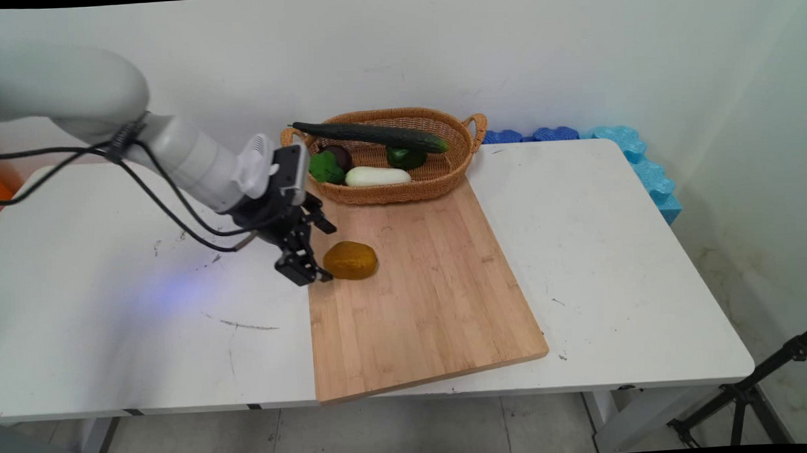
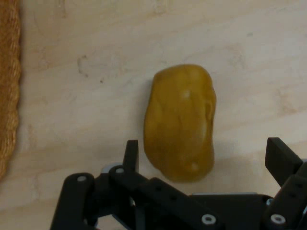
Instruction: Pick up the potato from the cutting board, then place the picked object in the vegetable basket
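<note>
A yellow-brown potato (image 1: pixel 350 260) (image 2: pixel 181 123) lies on the left part of a wooden cutting board (image 1: pixel 421 307) (image 2: pixel 96 57). My gripper (image 1: pixel 326 252) (image 2: pixel 206 158) hovers low at the board's left edge, right beside the potato. It is open, and its two fingers stand on either side of the potato's near end without touching it. In the hand view the left finger (image 2: pixel 130 154) and the right finger (image 2: pixel 283 160) flank the potato's lower end.
A wicker basket (image 1: pixel 469 149) (image 2: pixel 7 86) stands behind the board. It holds a long cucumber (image 1: pixel 372 136), a green pepper, a bright green broccoli-like vegetable, a white vegetable (image 1: pixel 377 176) and a dark one (image 1: pixel 339 154). Blue foam pieces (image 1: pixel 635 155) line the table's back right.
</note>
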Robot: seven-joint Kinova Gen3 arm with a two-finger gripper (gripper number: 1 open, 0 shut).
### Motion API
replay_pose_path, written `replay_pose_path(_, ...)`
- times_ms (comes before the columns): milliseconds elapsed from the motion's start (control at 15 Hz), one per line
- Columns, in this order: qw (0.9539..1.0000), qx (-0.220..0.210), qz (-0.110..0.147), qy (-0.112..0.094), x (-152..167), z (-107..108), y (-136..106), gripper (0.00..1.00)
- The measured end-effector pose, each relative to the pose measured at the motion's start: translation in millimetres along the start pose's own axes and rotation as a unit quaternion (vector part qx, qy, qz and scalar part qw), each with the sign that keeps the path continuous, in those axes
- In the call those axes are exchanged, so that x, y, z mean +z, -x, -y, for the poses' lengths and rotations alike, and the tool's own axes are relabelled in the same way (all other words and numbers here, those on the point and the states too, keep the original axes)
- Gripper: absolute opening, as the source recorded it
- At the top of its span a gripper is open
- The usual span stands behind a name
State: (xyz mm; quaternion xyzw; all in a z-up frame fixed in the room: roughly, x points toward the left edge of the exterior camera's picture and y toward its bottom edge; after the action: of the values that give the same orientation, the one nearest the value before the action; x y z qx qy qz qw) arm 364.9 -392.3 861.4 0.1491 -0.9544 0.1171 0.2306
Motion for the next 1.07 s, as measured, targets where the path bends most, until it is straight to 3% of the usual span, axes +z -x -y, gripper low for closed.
replay_pose_path(800,0.9999,0.004,0.010,-0.012,49.9,1.8,-19.6,1.00)
replay_pose_path(867,0.9999,0.004,0.011,-0.012,52.6,1.9,-20.6,0.00)
replay_pose_path(1067,0.9998,0.006,0.013,-0.012,58.2,1.4,-23.4,0.00)
